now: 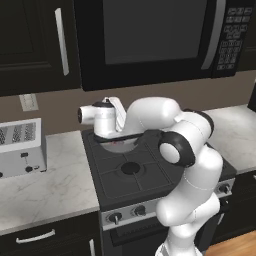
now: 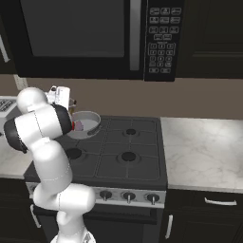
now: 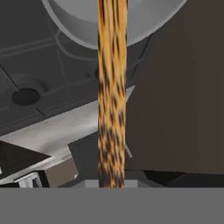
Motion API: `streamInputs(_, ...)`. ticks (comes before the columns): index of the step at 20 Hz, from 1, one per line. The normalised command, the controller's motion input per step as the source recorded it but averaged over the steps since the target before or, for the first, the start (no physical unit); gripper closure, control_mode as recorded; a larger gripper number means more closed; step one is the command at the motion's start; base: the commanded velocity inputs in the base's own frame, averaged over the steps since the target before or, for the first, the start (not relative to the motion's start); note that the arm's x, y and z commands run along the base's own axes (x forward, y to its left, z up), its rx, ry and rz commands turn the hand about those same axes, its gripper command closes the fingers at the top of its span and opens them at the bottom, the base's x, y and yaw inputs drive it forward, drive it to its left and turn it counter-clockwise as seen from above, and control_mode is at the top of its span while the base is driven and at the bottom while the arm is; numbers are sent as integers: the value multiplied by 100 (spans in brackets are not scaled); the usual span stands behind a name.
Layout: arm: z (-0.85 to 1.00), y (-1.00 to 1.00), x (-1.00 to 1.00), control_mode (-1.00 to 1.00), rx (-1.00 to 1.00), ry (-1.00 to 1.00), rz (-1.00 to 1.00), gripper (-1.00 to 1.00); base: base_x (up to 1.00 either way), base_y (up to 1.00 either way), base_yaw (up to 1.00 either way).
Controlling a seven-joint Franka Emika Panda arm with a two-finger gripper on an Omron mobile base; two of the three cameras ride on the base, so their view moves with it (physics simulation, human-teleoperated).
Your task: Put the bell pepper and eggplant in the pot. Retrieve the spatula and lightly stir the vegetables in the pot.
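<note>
The stirring step is the one in hand: the gripper (image 2: 61,97) is hanging over the back-left corner of the stove (image 2: 123,147), and its fingers are pinching the spatula (image 3: 111,87), whose streaky orange-brown wooden handle is running straight up the middle of the hand view toward the pot (image 3: 144,22). The blade end is passing beyond the top edge there, so whether it is touching the contents cannot be told. From the right base view the pot (image 2: 88,124) is sitting on the rear-left burner, shallow, silver-grey, pale inside, and a small glossy red shape at its near-left rim, partly behind the arm, looks like the bell pepper (image 2: 75,126); a faint purplish smudge beside it may be the eggplant, too small to be sure. By my reading the vegetables are already in, so the next move is calling for a gentle sweep of the blade inside the pot, keeping off the rim.
</note>
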Motion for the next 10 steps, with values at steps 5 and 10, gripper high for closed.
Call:
streamInputs(5,-40,0,-3,-100,-3,0,0,100,0,0,0)
streamInputs(10,-12,0,4,-100,-4,0,0,100,0,0,0)
